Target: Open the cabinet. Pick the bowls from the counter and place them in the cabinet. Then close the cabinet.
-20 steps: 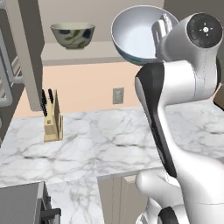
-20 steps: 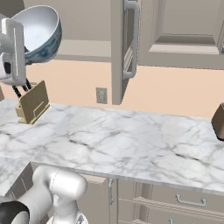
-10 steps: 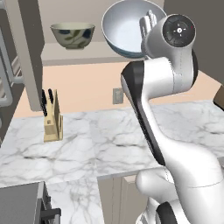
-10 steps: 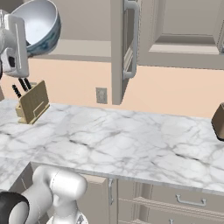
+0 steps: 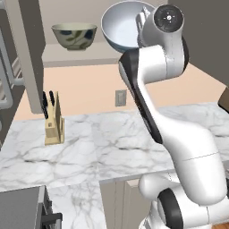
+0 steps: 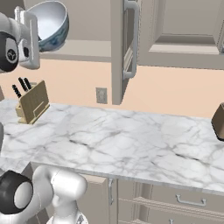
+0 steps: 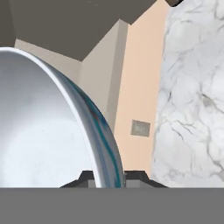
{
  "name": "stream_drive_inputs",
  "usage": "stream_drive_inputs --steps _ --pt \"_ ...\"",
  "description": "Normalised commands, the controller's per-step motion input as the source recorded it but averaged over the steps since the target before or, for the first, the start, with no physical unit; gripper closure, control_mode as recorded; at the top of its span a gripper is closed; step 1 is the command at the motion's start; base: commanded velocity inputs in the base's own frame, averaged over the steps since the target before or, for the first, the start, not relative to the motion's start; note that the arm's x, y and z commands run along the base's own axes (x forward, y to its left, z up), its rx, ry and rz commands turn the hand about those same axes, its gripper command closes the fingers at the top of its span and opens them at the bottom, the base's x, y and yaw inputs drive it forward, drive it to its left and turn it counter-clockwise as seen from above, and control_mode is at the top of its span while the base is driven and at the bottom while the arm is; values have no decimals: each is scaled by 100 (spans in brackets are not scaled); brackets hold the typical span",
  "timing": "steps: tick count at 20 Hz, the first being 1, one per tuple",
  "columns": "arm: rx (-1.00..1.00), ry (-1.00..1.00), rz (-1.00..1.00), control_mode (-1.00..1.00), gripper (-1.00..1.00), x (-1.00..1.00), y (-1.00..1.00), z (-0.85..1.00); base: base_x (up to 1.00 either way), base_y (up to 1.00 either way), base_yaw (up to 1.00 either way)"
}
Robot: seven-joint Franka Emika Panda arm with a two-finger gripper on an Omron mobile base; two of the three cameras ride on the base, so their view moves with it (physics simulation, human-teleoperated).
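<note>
The cabinet (image 5: 80,56) stands open, its left door (image 5: 27,53) swung out. On its shelf sits the olive-beige bowl (image 5: 74,36). My gripper (image 5: 142,21) is shut on the rim of the pale blue-white bowl (image 5: 120,27), held tipped on its side at shelf height, just right of the olive one. From the right base view, the held bowl (image 6: 50,24) hangs by my gripper (image 6: 31,21) in front of the shelf, left of the open right door (image 6: 124,43). In the hand view the bowl's rim (image 7: 105,148) runs between my fingertips (image 7: 107,176). The counter (image 5: 112,143) lies below.
A knife block (image 5: 53,125) stands on the counter at the left, below the shelf. A wall outlet (image 5: 120,97) sits under the cabinet. A dark appliance (image 6: 218,122) is at the counter's far right. Drawers (image 6: 188,201) run beneath the counter edge.
The arm has carried the pale blue-white bowl higher and closer in toward the open cabinet shelf. The olive-beige bowl has stayed where it was.
</note>
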Motion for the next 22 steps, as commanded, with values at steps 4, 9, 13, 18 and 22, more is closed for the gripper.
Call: stream_drive_inputs --steps 4,9,13,18,22 --pt "1 -1 0 -100 100 57 -8 0 0 0 0" --pt "7 -3 0 -100 100 64 -6 -2 0 0 0" --pt "6 0 0 -100 100 71 -7 0 0 0 0" --pt "5 0 0 -100 100 55 -21 -2 0 0 0" --pt "4 0 0 -100 100 21 -47 -14 0 0 0"
